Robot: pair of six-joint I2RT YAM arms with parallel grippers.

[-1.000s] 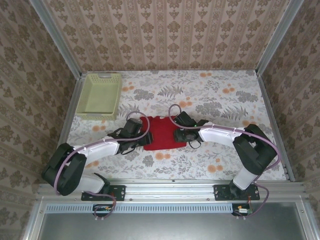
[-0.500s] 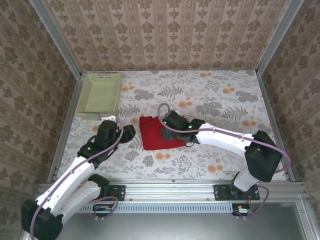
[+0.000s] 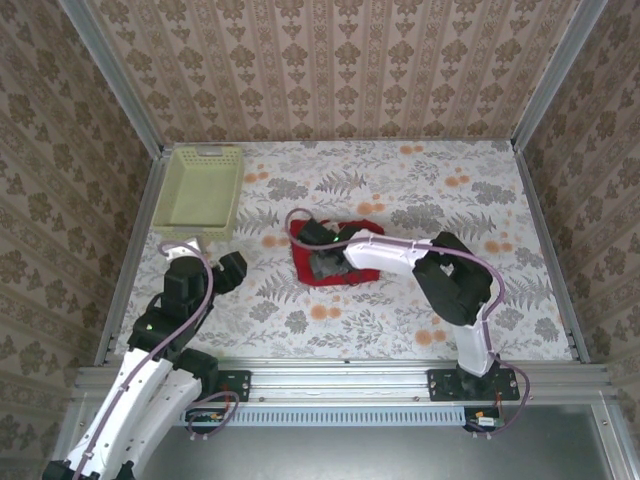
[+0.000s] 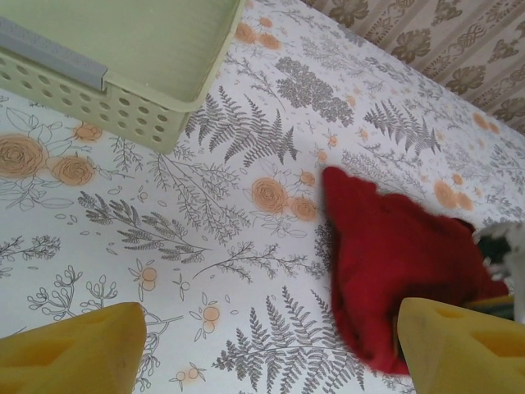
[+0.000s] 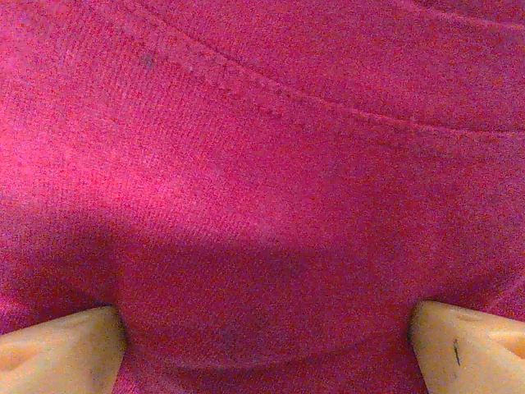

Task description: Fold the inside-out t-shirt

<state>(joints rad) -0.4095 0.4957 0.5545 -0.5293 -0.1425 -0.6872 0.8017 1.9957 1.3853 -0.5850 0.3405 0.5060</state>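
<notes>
The inside-out t-shirt (image 3: 345,279) is a small red folded bundle lying mid-table. My right gripper (image 3: 314,250) rests on top of it, reaching in from the right. In the right wrist view, red cloth with a stitched seam (image 5: 262,164) lies close under the open right gripper (image 5: 262,353), whose fingertips (image 5: 57,353) are spread wide. My left gripper (image 3: 236,268) hovers to the left of the shirt, clear of it. Through the left wrist camera the left gripper (image 4: 267,361) is open with only tablecloth between its yellow fingers (image 4: 74,353), and the shirt (image 4: 394,254) lies to the right.
A pale yellow-green perforated basket (image 3: 200,150) stands at the back left, its corner (image 4: 164,123) seen in the left wrist view. The floral tablecloth (image 3: 400,190) is bare behind and right of the shirt. Patterned walls close in three sides.
The left arm pulled away from the shirt, back to the left and toward its base. The right gripper slid left across the shirt. Both sets of jaws opened wider.
</notes>
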